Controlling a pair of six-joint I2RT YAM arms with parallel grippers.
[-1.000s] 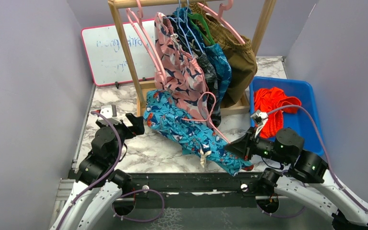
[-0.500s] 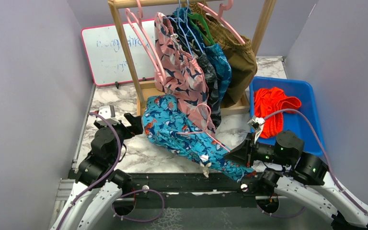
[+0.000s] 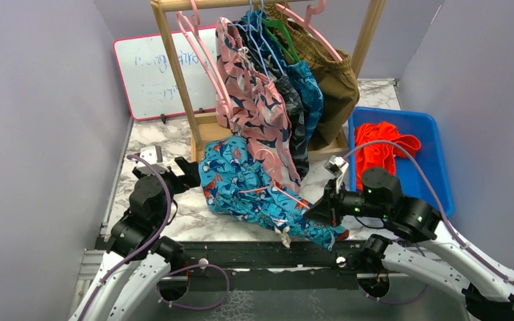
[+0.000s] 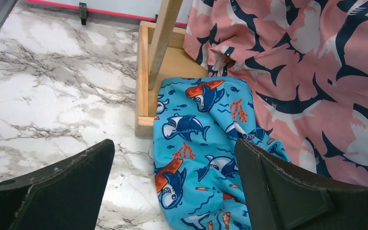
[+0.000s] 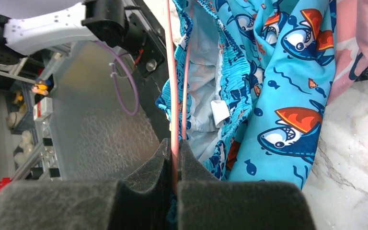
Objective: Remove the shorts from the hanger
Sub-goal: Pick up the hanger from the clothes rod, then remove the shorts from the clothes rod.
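- Blue shark-print shorts (image 3: 254, 194) lie heaped on marble table (image 3: 194, 215), pink hanger (image 5: 172, 72) at their waistband.
- Right gripper (image 5: 175, 158) clamped on hanger wire; left gripper (image 4: 172, 160) wide open beside shorts.
- Best: left pins fabric, right slides hanger out slowly.

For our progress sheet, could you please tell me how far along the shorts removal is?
Done: plain orange fabric shorts lie in the blue plastic bin. In hand: the right gripper is shut on a thin pink hanger whose wire runs inside the waistband of the blue shark-print shorts; the left gripper stands open beside them. Left: pink shark-print, dark patterned, teal and brown shorts hang on the wooden rack.
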